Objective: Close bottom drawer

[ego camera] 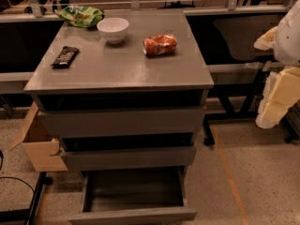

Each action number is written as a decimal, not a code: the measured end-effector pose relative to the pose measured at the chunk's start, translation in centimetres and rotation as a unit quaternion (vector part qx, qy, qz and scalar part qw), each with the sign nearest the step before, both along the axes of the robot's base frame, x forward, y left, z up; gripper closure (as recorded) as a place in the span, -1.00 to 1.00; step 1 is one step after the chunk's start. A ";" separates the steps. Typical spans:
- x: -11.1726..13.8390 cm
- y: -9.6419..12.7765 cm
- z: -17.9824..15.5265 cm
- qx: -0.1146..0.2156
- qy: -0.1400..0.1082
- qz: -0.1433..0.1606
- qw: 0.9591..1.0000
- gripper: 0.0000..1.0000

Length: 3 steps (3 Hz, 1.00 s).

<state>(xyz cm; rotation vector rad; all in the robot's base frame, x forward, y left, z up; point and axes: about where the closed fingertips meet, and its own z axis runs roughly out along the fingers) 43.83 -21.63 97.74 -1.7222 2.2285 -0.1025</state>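
Note:
The grey cabinet [117,71] stands in the middle of the camera view with three drawers. The bottom drawer [133,214] is pulled far out over the floor. It is a wide, shallow tray with a thin plain front panel, and its inside [136,186] looks empty. The middle drawer [129,157] and the top drawer [122,122] sit almost pushed in above it. My gripper [273,108], on the cream and white arm, hangs at the right edge of the view. It is well to the right of the cabinet, higher than its top, and touches nothing.
On the cabinet top lie a green bag [80,16], a white bowl [113,29], an orange snack bag [160,44] and a dark bar [64,56]. An open cardboard box [40,146] stands at the cabinet's left. Black table legs [208,135] stand behind on the right.

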 end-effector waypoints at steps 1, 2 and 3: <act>0.0 0.0 0.0 0.000 0.000 0.000 1.000 -1.00; -0.2 0.3 -1.2 0.021 0.010 0.004 1.000 -1.00; -0.5 1.5 -5.2 0.059 0.040 0.013 0.997 -1.00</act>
